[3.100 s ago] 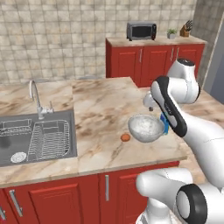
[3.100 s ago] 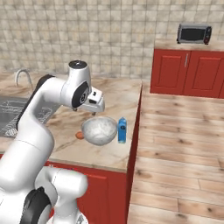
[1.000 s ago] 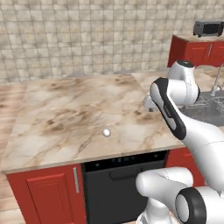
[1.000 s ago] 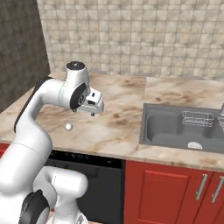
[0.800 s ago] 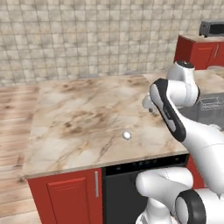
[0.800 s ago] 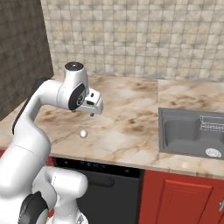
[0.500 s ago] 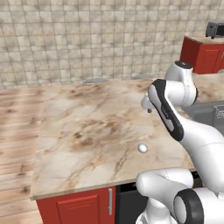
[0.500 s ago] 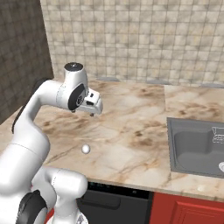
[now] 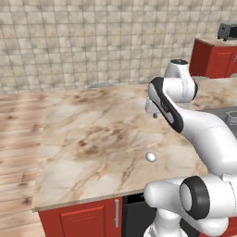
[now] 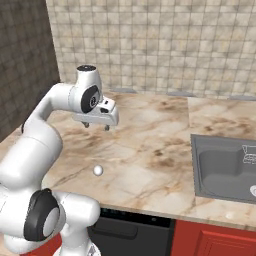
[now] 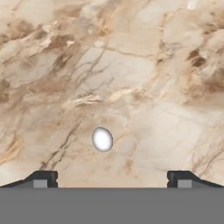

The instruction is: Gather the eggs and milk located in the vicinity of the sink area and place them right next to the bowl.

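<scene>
A small white egg (image 9: 151,157) (image 10: 98,170) lies alone on the marble counter (image 9: 92,139), near its front edge. In the hand view the egg (image 11: 102,139) sits just ahead of the fingertips, slightly left of centre. My gripper (image 10: 96,126) (image 9: 152,114) (image 11: 111,180) hangs open above the counter, behind the egg and clear of it, with nothing between its fingers. The sink (image 10: 225,170) is recessed in the counter to the right of the egg. The milk and the bowl are out of view.
A wire dish rack (image 10: 248,152) pokes in at the sink's right edge. A black appliance front (image 10: 135,230) sits under the counter. The counter ends at the left, beside wooden floor (image 9: 18,139) and a dark wall (image 10: 25,65). A toaster oven (image 9: 227,30) stands far right.
The base has driven left along the counter, so the whole scene slid right in both base views. The egg kept its place on the counter. The gripper stays open.
</scene>
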### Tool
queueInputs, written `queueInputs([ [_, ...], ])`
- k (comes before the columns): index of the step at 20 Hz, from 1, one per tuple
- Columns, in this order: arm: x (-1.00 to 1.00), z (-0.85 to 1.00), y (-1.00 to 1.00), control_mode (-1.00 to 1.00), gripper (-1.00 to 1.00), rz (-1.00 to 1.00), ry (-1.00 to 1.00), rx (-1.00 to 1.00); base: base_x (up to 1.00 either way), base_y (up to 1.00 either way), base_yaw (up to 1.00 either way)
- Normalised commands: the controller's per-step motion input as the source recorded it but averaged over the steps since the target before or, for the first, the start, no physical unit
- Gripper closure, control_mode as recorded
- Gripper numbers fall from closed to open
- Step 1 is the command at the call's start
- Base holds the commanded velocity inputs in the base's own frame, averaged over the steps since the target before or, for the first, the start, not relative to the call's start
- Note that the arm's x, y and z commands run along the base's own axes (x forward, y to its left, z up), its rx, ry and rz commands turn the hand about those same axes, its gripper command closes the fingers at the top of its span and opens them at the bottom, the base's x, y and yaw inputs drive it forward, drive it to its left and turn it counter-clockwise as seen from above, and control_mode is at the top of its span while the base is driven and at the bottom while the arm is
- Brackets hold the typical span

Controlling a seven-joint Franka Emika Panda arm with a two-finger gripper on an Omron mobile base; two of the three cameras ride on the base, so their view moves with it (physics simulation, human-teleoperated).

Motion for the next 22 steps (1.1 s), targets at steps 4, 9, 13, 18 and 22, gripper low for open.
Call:
queueInputs([
  [4, 0.21, -0.4, 0.2, -1.0, -1.0, 0.0, 0.19, -0.22, 0.0, 0.0, 0.0],
  [9, -0.09, -1.0, 0.02, -1.0, -1.0, 0.03, -0.04, 0.11, 0.0, 0.0, 0.0],
  [13, -0.05, -0.74, 0.0, -1.0, -1.0, 0.02, 0.0, 0.27, 0.0, 0.0, 0.0],
  [18, 0.0, -0.3, 0.04, -1.0, -1.0, 0.0, 0.02, 0.11, 0.0, 0.0, 0.0],
  [22, 0.0, 0.0, 0.19, -1.0, -1.0, 0.0, 0.1, -0.04, 0.0, 0.0, 0.0],
])
